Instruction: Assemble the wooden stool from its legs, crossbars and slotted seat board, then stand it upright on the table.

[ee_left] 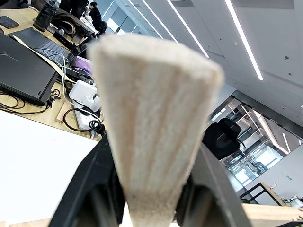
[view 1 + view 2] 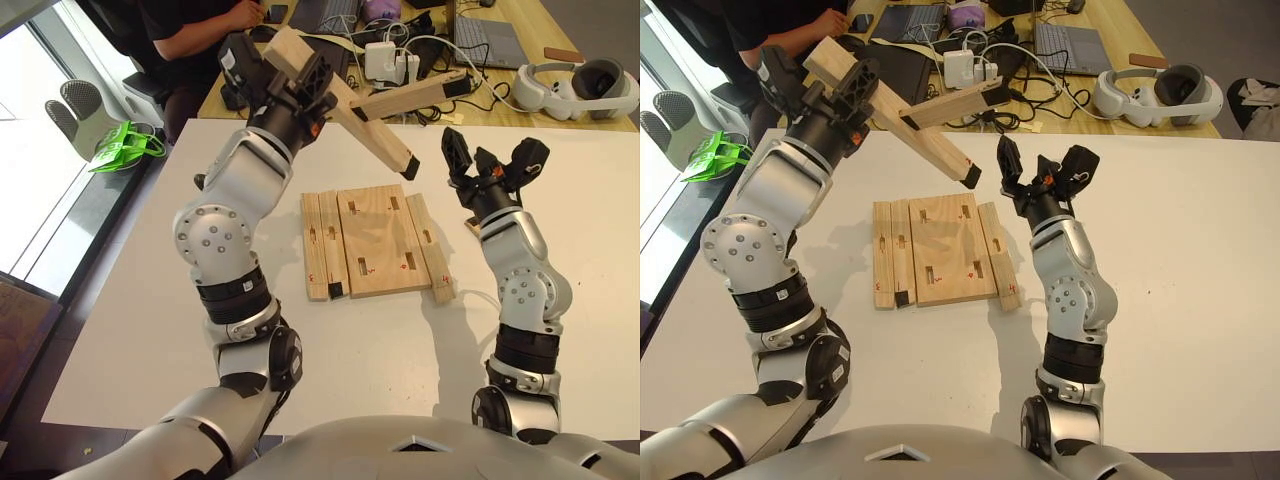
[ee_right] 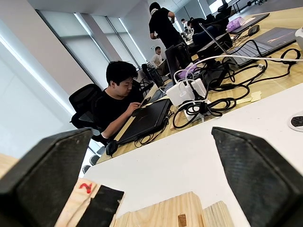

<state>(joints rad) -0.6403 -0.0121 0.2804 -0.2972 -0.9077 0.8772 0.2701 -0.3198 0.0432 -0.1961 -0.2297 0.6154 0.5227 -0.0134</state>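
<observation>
Firstly, the left gripper (image 2: 300, 85) is raised above the far left part of the table (image 2: 600, 250), and its fingers are closed on the upper end of a wooden leg (image 2: 385, 140). In the left wrist view the end of this leg sits tight between the two dark fingers. From the gripper the leg slopes down to the right, and its lower end, which has a dark tip, hangs in the air over the far edge of the seat board (image 2: 378, 240). A second wooden bar (image 2: 420, 95) is joined to the leg near its middle and points to the right and a little away.

The right gripper (image 2: 492, 158) is to the right of the leg's lower end, apart from it. Its two fingers are spread wide and hold nothing.

The seat board lies flat on the table between the two arms, with its slots facing up. Two narrow bars (image 2: 315, 250) lie side by side against its left edge, and one more bar (image 2: 432, 250) lies along its right edge, slightly turned.

Beyond the far edge stands a second table (image 2: 555, 25) of wood with a white headset (image 2: 580, 85) and a white power adapter (image 2: 385, 55) with cables.
</observation>
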